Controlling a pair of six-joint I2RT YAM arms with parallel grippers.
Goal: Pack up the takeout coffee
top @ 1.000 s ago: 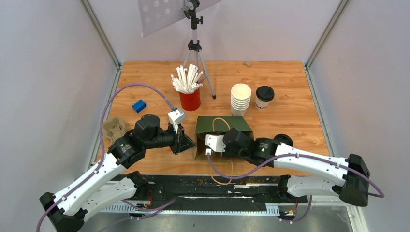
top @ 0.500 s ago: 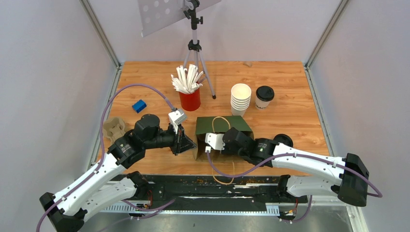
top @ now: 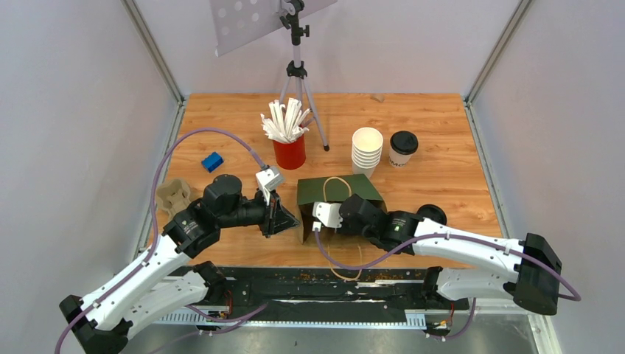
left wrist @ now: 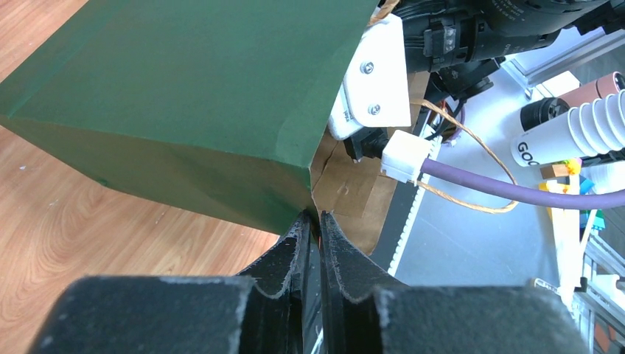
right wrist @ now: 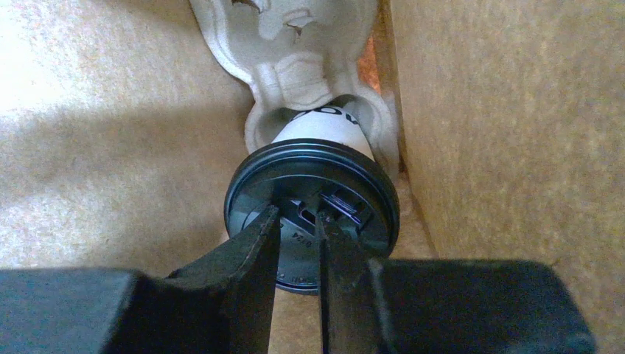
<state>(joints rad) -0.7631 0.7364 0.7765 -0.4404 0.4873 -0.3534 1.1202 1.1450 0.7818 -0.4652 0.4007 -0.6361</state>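
Observation:
A green paper bag (top: 335, 190) lies on its side at mid-table, mouth toward the arms. My left gripper (left wrist: 312, 217) is shut on the bag's mouth edge (left wrist: 295, 184), holding it up. My right gripper (right wrist: 296, 214) reaches inside the bag; in the top view only its wrist (top: 346, 215) shows. Deep in the bag the takeout coffee (right wrist: 317, 129), a white cup with a black lid (right wrist: 354, 184), sits in a pulp carrier (right wrist: 295, 51). The right fingertips stand narrowly apart against the lid's top, with nothing between them.
A second lidded cup (top: 403, 147) and a stack of white cups (top: 366, 151) stand behind the bag. A red cup of straws (top: 289, 151) and a tripod (top: 296, 70) are further left. A spare carrier (top: 172, 196), blue block (top: 212, 161) and loose black lid (top: 431, 214) lie nearby.
The right arm has slid slightly further left into the bag, nudging it, and its jaws have narrowed a little. The left gripper keeps its hold.

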